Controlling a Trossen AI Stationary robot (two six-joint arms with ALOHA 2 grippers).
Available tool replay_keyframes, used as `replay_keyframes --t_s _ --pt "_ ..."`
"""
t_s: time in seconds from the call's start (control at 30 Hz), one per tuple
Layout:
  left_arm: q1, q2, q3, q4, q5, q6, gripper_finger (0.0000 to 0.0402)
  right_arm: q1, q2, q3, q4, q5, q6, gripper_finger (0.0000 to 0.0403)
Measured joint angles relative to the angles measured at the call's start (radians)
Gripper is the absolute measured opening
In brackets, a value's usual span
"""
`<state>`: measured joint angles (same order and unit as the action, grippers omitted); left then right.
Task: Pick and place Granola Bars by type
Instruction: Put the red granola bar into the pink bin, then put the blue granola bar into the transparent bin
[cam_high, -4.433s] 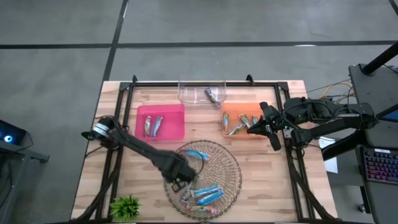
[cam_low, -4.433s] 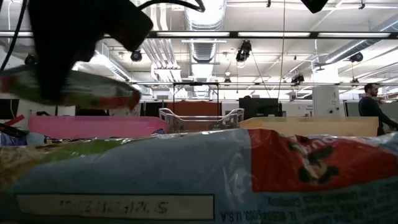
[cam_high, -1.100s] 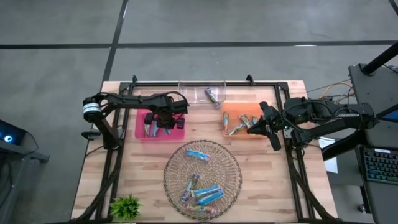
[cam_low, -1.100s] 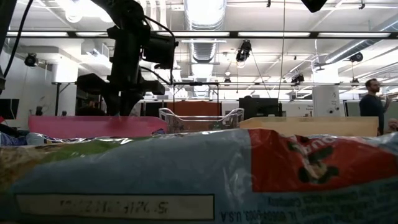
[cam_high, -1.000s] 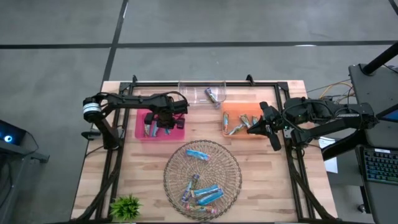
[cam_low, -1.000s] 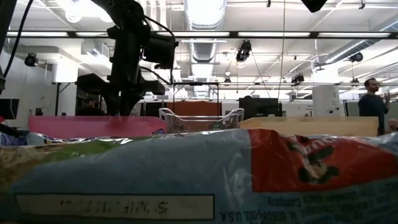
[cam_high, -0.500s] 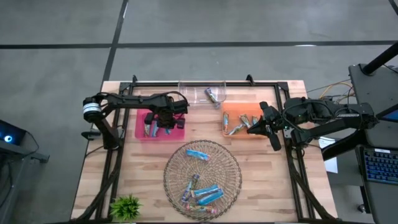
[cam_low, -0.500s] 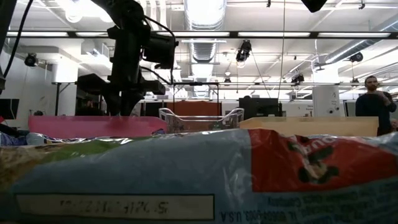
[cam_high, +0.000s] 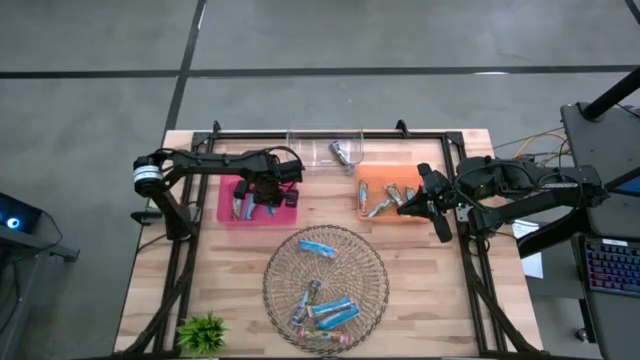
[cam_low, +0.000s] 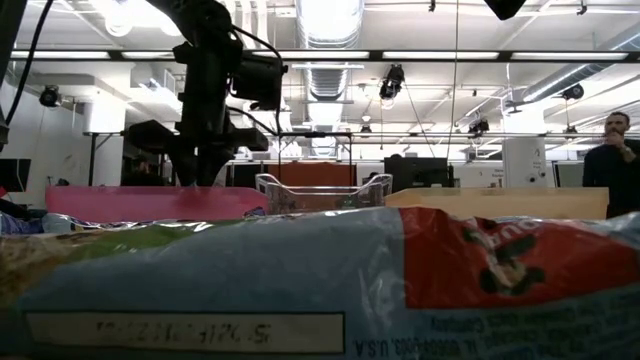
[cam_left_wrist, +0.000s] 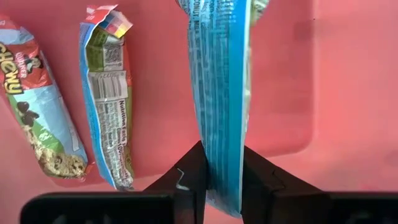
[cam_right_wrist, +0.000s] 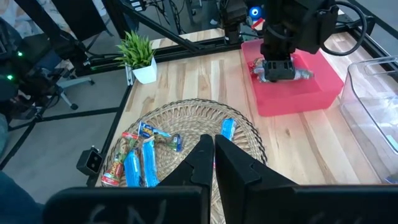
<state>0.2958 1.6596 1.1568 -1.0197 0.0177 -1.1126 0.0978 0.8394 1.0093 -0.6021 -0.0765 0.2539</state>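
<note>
A blue-wrapped granola bar (cam_left_wrist: 221, 93) is pinched between the left gripper's (cam_left_wrist: 222, 177) two dark fingers, hanging over the floor of the pink tray (cam_high: 285, 210). Two more bars (cam_left_wrist: 106, 93) lie flat in that tray beside it, one with a red and blue wrapper showing chocolate chips. From above, the left gripper (cam_high: 266, 192) sits over the pink tray at the left of the table, its arm reaching in from the left edge.

The other bars are spread over three more holders. A round wire basket (cam_high: 372, 262) near the front middle of the wooden table (cam_high: 430, 300) has several bars (cam_high: 330, 312), mostly blue, with one blue bar (cam_high: 316, 247) lying apart toward its far side. An orange tray (cam_high: 372, 177) at the right holds a few bars (cam_high: 385, 204), and a clear tray (cam_high: 305, 150) at the far middle holds one bar (cam_high: 342, 152).

The right gripper (cam_high: 425, 205) rests at the right edge of the orange tray, fingers pressed together with nothing between them.

A small green plant (cam_high: 202, 331) stands at the near left corner. A person (cam_low: 615, 165) stands far off in the room beyond the table.
</note>
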Motion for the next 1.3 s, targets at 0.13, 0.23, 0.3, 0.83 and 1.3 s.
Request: replay_keyframes --t_s 0.13,0.23,0.3,0.83,1.3 --pt "0.0 0.0 0.0 0.008 0.0 0.002 0.0081 0.0 0.0 0.0 0.0 0.0 0.004 0.0008" --pt "0.0 0.0 0.0 0.007 0.0 0.001 0.0103 0.0 0.0 0.0 0.0 0.0 0.005 0.0009" --pt "0.0 0.0 0.0 0.007 0.0 0.001 0.0115 0.0 0.0 0.0 0.0 0.0 0.005 0.0008" --pt "0.0 0.0 0.0 0.007 0.024 0.021 0.0126 0.0 0.0 0.0 0.0 0.0 0.008 0.0008" --pt "0.0 0.0 0.0 0.007 0.037 0.032 0.0059 0.0 0.0 0.0 0.0 0.0 0.005 0.0008"
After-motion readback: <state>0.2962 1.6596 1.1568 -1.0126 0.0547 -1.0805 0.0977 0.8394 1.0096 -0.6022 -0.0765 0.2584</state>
